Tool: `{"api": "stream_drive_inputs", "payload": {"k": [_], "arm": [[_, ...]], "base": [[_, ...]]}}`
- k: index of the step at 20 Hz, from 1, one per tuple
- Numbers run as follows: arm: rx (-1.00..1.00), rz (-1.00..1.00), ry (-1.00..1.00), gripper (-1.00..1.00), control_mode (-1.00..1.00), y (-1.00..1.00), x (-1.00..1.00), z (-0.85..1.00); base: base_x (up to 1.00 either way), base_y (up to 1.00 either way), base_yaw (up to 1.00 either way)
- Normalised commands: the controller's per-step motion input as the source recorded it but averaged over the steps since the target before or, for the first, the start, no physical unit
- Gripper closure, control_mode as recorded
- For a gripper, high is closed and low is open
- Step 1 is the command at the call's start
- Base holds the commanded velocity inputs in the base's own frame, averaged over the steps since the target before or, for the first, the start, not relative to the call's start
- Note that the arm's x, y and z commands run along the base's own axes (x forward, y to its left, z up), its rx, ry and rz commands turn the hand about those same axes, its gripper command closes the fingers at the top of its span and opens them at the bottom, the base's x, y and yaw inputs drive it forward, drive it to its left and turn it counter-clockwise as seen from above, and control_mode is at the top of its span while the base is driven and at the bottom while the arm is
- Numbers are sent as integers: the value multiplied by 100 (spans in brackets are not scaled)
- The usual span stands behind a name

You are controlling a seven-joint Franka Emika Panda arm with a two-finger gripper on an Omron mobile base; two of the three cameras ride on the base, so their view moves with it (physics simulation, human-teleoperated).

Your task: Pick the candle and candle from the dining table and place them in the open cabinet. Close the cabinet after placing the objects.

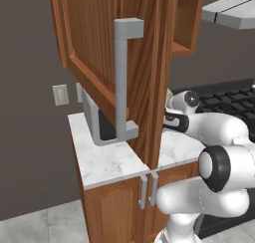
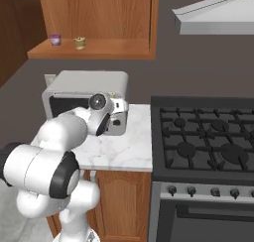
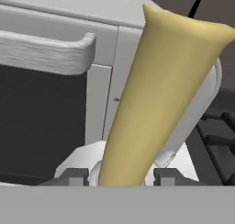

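The slim golden-yellow candle (image 3: 156, 94) stands between my fingertips (image 3: 73, 176), and its lower end sits low in my gripper (image 3: 120, 176), which is shut on it. In the right base view my gripper (image 2: 117, 118) hangs low over the counter, just in front of the microwave. The short stubby candle (image 2: 80, 42) stands on the shelf of the open cabinet (image 2: 94, 51), up and to the left of my hand. The cabinet's panelled door (image 1: 94, 48) swings wide open, with its long grey bar handle (image 1: 122, 77) facing the left base camera.
A small purple object (image 2: 55, 39) sits left of the stubby candle on the shelf. The grey microwave (image 2: 84, 85) stands on the small marble counter (image 2: 124, 149). A black stove (image 2: 208, 137) lies to the right, under a range hood (image 2: 213, 15). A low cabinet (image 1: 119, 202) is below the counter.
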Motion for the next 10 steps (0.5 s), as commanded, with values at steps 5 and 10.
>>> {"api": "stream_drive_inputs", "payload": {"k": [5, 10], "arm": [[0, 5, -1, 100, -100, 0, -14, 96], [-1, 3, -2, 100, -100, 0, -12, 100]], "base": [[0, 0, 0], [0, 0, 0]]}}
